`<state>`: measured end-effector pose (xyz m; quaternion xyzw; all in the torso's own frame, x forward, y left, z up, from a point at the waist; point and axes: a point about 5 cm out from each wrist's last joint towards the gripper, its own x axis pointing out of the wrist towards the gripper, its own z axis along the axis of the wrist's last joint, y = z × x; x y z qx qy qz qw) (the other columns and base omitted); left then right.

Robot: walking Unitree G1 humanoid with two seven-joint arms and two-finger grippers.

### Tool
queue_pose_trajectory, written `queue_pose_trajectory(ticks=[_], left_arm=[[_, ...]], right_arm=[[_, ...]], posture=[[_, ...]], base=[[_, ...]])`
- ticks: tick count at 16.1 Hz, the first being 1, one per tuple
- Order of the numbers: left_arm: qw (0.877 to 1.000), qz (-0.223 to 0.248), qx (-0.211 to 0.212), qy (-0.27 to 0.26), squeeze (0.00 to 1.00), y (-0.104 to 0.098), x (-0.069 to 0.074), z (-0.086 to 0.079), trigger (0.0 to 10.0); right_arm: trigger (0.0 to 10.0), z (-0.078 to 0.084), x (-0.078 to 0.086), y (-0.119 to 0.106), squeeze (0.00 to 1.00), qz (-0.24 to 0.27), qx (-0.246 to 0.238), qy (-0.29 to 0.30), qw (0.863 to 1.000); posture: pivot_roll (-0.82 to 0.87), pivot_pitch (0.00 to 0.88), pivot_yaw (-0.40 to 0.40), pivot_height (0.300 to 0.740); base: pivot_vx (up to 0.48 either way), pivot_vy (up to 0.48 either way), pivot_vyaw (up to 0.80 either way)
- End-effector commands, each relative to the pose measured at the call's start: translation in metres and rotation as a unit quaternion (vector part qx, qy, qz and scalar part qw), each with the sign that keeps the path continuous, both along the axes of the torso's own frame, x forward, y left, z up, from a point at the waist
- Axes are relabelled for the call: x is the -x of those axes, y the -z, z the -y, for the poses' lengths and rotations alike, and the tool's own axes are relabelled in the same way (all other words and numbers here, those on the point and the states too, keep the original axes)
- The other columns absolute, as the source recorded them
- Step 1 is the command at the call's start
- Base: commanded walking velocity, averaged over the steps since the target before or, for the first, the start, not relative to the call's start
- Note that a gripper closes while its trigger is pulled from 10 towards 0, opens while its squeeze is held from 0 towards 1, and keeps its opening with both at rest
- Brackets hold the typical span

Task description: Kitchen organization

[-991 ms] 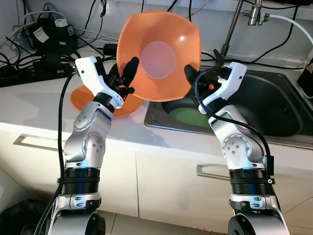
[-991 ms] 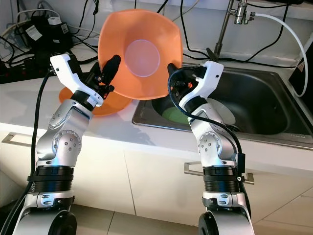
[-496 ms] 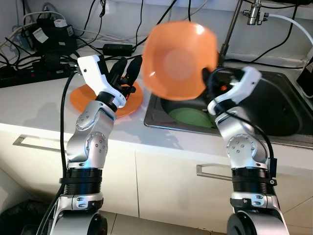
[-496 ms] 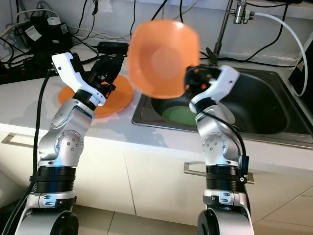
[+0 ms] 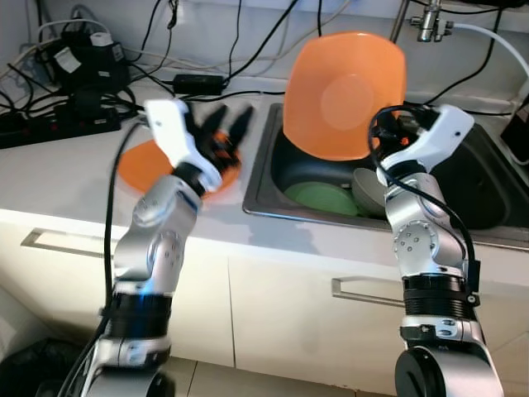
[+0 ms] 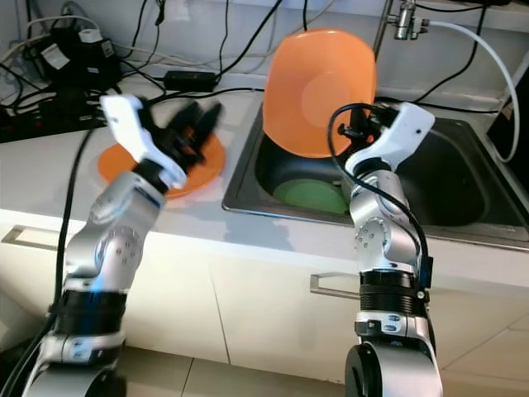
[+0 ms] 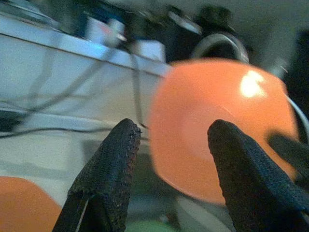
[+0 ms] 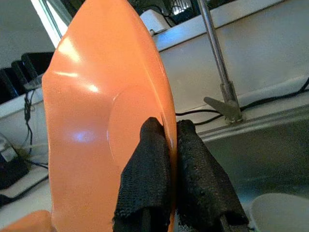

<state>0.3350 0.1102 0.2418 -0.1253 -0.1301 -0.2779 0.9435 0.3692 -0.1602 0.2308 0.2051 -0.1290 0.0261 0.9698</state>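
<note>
Left eye view: orange bowl (image 5: 343,95), upper centre, now carried by right gripper (image 8: 166,159) alone, clenched on its rim above sink (image 5: 463,215). Left gripper (image 5: 221,136) has released, fingers spread, over orange plate (image 5: 145,165) at left. Handover appears complete.

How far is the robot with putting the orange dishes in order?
Done: one orange plate lies on the counter. In hand: the right gripper pinches the orange bowl by its rim, above the sink; the left gripper is open. Left: a green plate and a pale dish in the sink.
</note>
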Motion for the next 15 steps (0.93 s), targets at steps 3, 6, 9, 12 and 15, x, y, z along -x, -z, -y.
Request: queue_pose_trajectory(ticks=[3, 6, 9, 12, 15], left_arm=[[0.989, -0.015, -0.111, 0.092, 0.00, 0.013, 0.021, 0.019, 10.0], [0.983, -0.035, -0.146, 0.109, 0.00, 0.023, 0.031, 0.016, 10.0], [0.980, -0.046, -0.161, 0.111, 0.00, 0.023, 0.035, 0.012, 10.0], [0.978, -0.050, -0.167, 0.115, 0.00, 0.023, 0.036, 0.012, 10.0], [0.977, -0.057, -0.173, 0.114, 0.00, 0.024, 0.038, 0.012, 10.0]], right_arm=[[10.0, -0.004, -0.001, -0.007, 0.00, 0.022, 0.058, 0.018, 0.998], [10.0, -0.003, -0.003, -0.005, 0.00, 0.030, 0.139, 0.033, 0.989], [10.0, -0.008, -0.004, -0.010, 0.00, 0.059, 0.217, 0.041, 0.973], [10.0, -0.011, -0.005, -0.006, 0.00, 0.071, 0.301, 0.051, 0.949], [10.0, -0.012, -0.006, 0.007, 0.00, 0.063, 0.358, 0.053, 0.930]], posture=[[0.06, 0.007, 0.019, 0.740], [0.07, 0.008, 0.019, 0.740], [0.07, 0.008, 0.023, 0.740], [0.07, 0.015, 0.025, 0.740], [0.08, 0.013, 0.025, 0.740]], base=[[0.000, 0.000, 0.00], [0.000, 0.000, 0.00], [0.000, 0.000, 0.00], [0.000, 0.000, 0.00], [0.000, 0.000, 0.00]])
